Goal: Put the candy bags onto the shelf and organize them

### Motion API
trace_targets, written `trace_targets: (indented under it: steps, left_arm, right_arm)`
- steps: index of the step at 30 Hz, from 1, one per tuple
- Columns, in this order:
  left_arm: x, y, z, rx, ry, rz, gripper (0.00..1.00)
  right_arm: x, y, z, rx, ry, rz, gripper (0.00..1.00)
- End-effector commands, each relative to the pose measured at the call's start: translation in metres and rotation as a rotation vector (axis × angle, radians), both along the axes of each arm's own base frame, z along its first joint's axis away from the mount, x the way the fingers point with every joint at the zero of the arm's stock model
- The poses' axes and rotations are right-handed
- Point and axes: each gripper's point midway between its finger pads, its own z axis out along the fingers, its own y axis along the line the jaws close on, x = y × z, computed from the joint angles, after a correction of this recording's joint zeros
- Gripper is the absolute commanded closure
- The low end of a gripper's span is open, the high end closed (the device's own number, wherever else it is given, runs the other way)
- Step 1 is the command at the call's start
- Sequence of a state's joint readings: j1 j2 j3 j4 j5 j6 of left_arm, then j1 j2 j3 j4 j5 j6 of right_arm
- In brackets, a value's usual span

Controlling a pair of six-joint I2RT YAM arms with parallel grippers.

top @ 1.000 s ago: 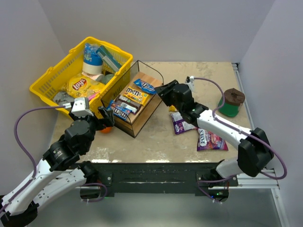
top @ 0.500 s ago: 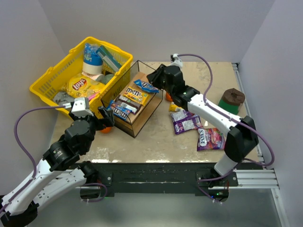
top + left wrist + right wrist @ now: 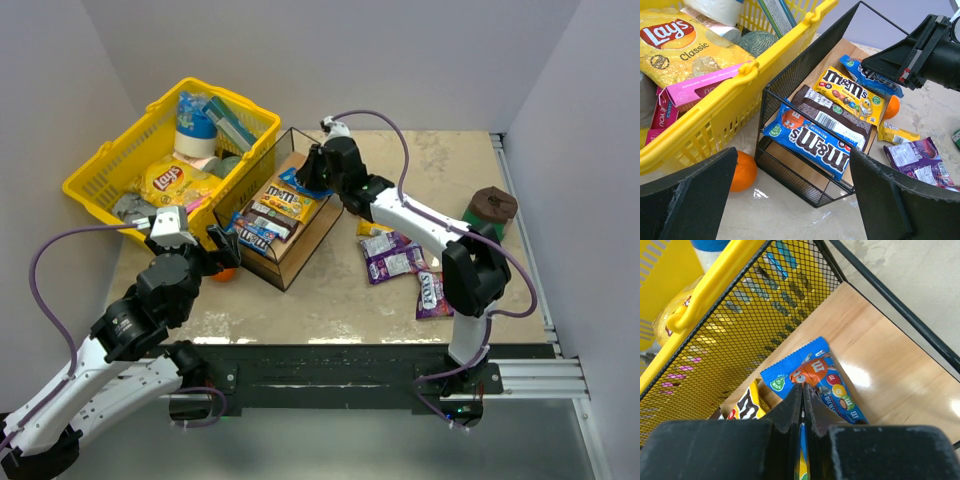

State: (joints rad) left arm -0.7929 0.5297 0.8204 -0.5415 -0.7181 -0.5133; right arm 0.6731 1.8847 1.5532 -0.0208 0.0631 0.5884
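Yellow basket (image 3: 100, 154) and black wire shelf (image 3: 305, 240) are standing side by side on the table (image 3: 440, 160).
I'm watching the right gripper (image 3: 802, 395) hovering over the shelf's upper end, fingers pressed together above a blue candy bag (image 3: 825, 377); three more candy bags (image 3: 832, 117) are lying lower on the shelf, purple packets (image 3: 392, 262) are lying on the table beside it, and the left gripper (image 3: 794, 152) is hanging spread wide near an orange (image 3: 744, 170).
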Motion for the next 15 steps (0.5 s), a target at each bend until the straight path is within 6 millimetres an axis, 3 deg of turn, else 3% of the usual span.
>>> trace_targets:
  steps: [1,11,15]
  left_arm:
    - [0.001,0.003,0.004,-0.019,-0.016,0.029,0.01]
    - [0.001,0.004,0.004,-0.017,-0.014,0.032,0.01]
    - [0.002,0.004,0.003,-0.014,-0.012,0.033,0.0]
  right_arm:
    - [-0.004,0.007,0.007,0.004,-0.068,0.078,0.94]
    - [-0.01,0.004,-0.046,-0.046,-0.039,0.11,0.98]
    - [-0.01,0.003,-0.059,-0.066,-0.033,0.107,0.98]
